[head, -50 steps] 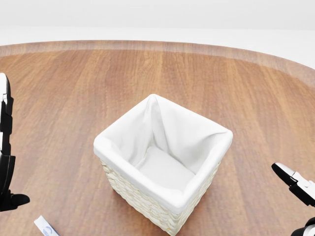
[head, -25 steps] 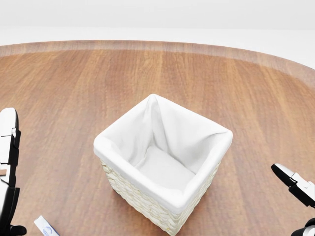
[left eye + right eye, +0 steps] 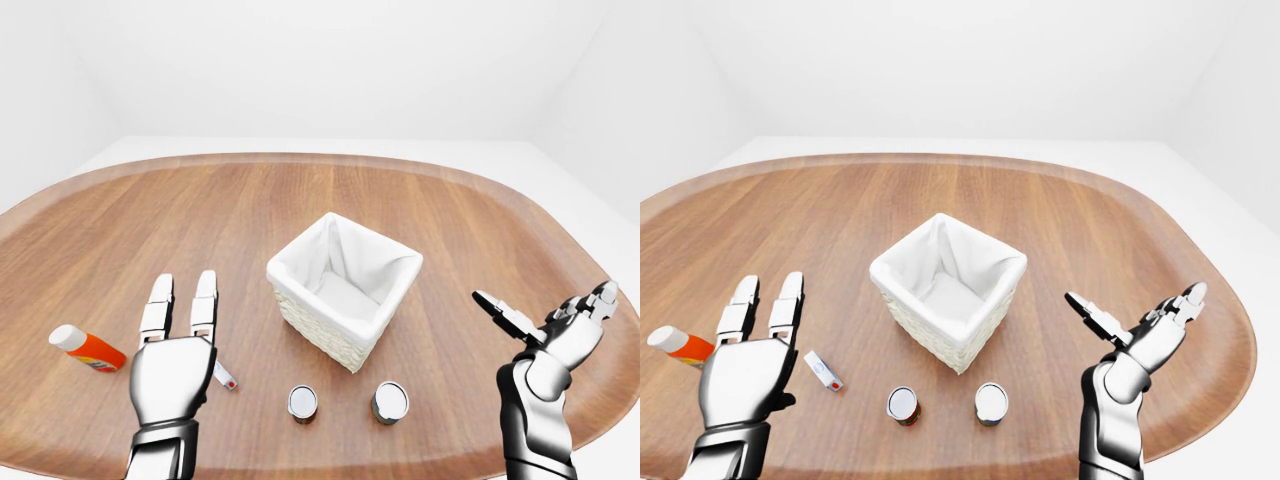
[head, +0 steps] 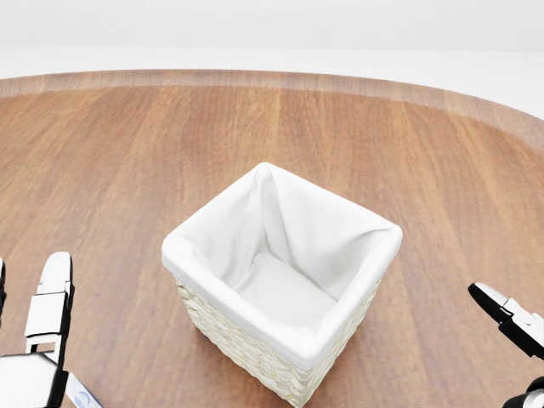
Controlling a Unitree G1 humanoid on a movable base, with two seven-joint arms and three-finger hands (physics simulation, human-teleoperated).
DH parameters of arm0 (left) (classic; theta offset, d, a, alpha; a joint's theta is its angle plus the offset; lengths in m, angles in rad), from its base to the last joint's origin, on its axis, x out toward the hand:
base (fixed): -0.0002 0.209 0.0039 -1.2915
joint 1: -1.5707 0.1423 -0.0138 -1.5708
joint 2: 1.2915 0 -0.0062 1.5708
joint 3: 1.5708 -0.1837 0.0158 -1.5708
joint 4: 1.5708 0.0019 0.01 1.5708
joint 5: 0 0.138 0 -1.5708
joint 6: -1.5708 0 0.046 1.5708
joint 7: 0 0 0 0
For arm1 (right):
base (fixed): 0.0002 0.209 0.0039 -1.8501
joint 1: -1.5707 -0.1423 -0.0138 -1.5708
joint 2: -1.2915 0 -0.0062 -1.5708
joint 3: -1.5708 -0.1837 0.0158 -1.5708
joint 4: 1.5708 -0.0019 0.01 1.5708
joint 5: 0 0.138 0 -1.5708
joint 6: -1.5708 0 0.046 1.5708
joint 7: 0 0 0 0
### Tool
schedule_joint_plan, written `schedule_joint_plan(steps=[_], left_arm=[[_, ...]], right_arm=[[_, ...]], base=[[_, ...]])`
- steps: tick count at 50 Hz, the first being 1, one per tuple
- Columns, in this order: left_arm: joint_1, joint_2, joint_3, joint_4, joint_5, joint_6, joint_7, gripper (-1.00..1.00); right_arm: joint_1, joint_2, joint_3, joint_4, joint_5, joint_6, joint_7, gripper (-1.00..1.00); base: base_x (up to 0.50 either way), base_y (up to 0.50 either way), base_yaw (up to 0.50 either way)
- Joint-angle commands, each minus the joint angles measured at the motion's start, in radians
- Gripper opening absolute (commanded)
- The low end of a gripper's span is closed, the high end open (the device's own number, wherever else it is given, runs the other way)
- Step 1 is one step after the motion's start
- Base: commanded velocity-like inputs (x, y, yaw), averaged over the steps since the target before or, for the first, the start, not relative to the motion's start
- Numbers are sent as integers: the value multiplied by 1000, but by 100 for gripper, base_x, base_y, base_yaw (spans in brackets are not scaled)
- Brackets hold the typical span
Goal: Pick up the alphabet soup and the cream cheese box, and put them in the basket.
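Wooden table (image 3: 300, 200), basket (image 3: 345, 288), perhaps empty.

- Lighting: bright, even, diffuse; no single source evident.
- Shadows: faint, soft, beneath the basket (image 3: 345, 290).
- Glare: mild sheen on the worktop (image 3: 200, 220).
- Focus: sharp throughout.
- Eye views: worktop rim curves toward frame edges.
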Motion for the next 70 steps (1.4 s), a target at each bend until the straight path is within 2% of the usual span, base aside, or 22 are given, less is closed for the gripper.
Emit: schedule_joint_plan(steps=[1,10,11,17,27,51,54,57,58,61,67,69,70], left_arm=[[23,34,-82,118,65,0,78,100],[16,78,-156,217,79,0,132,100],[12,82,-163,233,81,0,138,100],[2,97,-181,261,71,0,154,100],[-14,117,-180,337,44,4,187,100],[-17,121,-181,338,33,12,187,100],[-26,120,-173,358,38,28,203,100],[-32,122,-174,380,37,28,208,100],[-34,124,-178,403,58,40,215,100],[-44,128,-184,434,63,49,226,100],[-40,142,-184,459,56,51,242,100],[-36,146,-183,459,43,39,249,100],[-31,145,-183,453,48,43,248,100]], right_arm=[[-3,0,1,6,-2,-2,0,100],[1,1,2,-5,-2,5,0,100],[-3,0,1,10,-3,-5,0,100],[-3,-1,2,9,-3,-2,0,100],[-3,-2,3,13,-9,-4,0,100],[-5,-2,5,16,-14,-5,0,100],[-5,-2,4,16,-12,-8,0,100],[-1,-1,4,2,-11,2,0,100],[-1,0,4,3,-12,0,0,100],[-4,-1,3,11,-11,-5,0,100],[-4,-2,4,13,-13,-7,0,100],[-5,-3,4,17,-12,-10,0,100],[-4,-3,4,15,-12,-8,0,100]], base=[[0,0,0],[0,0,0],[0,0,0],[0,0,0],[0,0,0],[0,0,0],[0,0,0],[0,0,0],[0,0,0],[0,0,0],[0,0,0],[0,0,0],[0,0,0]])
